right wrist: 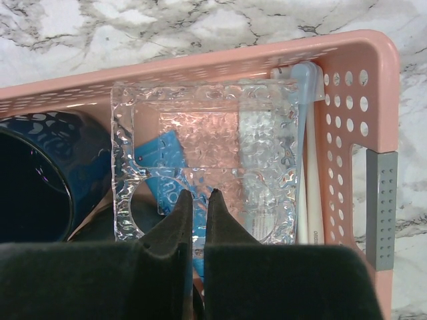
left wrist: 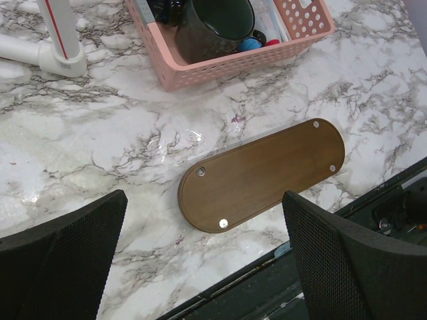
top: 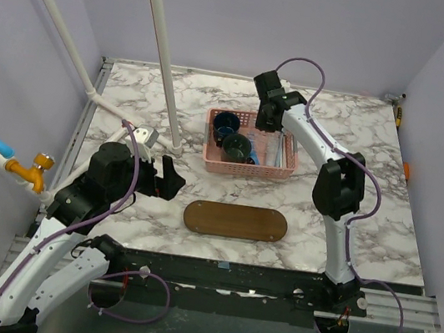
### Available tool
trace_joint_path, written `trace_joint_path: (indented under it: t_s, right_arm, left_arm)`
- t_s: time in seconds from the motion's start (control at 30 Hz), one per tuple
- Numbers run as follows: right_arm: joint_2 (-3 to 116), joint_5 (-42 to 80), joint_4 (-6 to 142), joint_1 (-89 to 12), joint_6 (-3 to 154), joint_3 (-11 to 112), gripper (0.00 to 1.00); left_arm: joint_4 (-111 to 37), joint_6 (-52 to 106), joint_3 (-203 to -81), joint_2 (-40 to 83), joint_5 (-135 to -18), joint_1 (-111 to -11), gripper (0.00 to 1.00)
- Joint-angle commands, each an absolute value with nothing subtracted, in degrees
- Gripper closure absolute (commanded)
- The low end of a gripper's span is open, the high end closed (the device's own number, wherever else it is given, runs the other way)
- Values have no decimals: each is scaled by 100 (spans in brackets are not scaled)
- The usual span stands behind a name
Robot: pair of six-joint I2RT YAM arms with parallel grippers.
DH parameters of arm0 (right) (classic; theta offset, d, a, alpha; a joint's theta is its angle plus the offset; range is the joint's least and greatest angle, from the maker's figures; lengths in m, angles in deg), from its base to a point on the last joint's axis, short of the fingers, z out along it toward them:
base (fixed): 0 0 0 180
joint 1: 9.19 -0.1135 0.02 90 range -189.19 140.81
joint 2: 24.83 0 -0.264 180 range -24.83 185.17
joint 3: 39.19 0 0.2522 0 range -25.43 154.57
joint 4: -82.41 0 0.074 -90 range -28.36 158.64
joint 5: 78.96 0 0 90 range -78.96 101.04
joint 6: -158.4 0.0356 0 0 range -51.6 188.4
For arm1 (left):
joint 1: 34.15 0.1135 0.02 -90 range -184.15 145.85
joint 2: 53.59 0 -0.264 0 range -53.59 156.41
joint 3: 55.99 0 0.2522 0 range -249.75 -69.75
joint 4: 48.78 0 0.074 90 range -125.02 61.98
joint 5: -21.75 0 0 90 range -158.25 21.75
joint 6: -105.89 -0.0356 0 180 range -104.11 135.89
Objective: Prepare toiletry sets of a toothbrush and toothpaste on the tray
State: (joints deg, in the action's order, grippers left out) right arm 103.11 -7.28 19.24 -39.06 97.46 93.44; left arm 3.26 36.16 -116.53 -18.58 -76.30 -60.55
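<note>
L gripper [top: 169, 179] is nearest, high over the counter [top: 350, 212] toward its near-left corner. Jaws are spread as wide as they go, w/ nothing btwn them. Its wrist cam looks down past both black fingers [left wrist: 67, 260] at the tray [left wrist: 267, 173].

The tray lies flat just right of that gripper, close to the counter's near edge and abt mid-width, long axis running left-right. Four small metal dots [left wrist: 201, 172] show on its top, near the ends.

Behind the tray and apart from it, nearer the counter's far edge, stands the pink basket [top: 247, 170]. One dark cup [top: 227, 123] sits in its far-left corner, w/ a second cup [top: 239, 146] just nearer.

In the basket's right half, per R wrist cam, a blue toothpaste tube [right wrist: 160, 150] lies under a clear dimpled plastic piece [right wrist: 267, 133]. A white toothbrush [right wrist: 311, 193] lies along the basket's right wall.

R gripper [right wrist: 199, 200] is down in that right half, over the clear piece. Its jaws are drawn together to a bare slit. A sliver of blue shows in the slit, but can't tell if anything is pinched.
</note>
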Motion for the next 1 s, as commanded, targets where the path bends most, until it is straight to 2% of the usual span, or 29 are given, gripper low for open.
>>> trace_joint_path:
  t_s: [0.0,0.73,0.97]
  right_arm:
    - [10065,-618,2035,-3861,9822,9338,100]
    - [8565,-898,2478,-3878,9776,8709,100]
    - [7828,-1037,2702,-4126,9782,7897,100]
  left_arm:
    - [286,3540,-11655,-1861,-7488,-6087,1]
    - [309,3531,-11650,-1809,-7413,-6087,1]
    - [313,3531,-11650,-1818,-7365,-6087,1]
